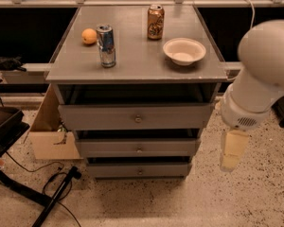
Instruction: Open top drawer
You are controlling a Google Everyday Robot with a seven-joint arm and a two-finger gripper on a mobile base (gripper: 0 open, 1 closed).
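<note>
Three grey drawers sit stacked under the table [132, 63]. The top drawer [99, 118] is the widest, directly below the table top, with a small round knob [138, 119] at its centre. Its front stands forward of the frame, with a dark gap showing above it. My hand [232, 150] hangs pointing down to the right of the drawers, off the table's right front corner, level with the middle drawer [109, 147] and touching no drawer front. The hand is open. On the table: orange [89, 36] rear left, blue-silver can [106, 45] upright beside it, brown can [155, 15] upright at the back, white bowl [184, 50] right. Cardboard box [47, 134] on the floor, left of the drawers.
</note>
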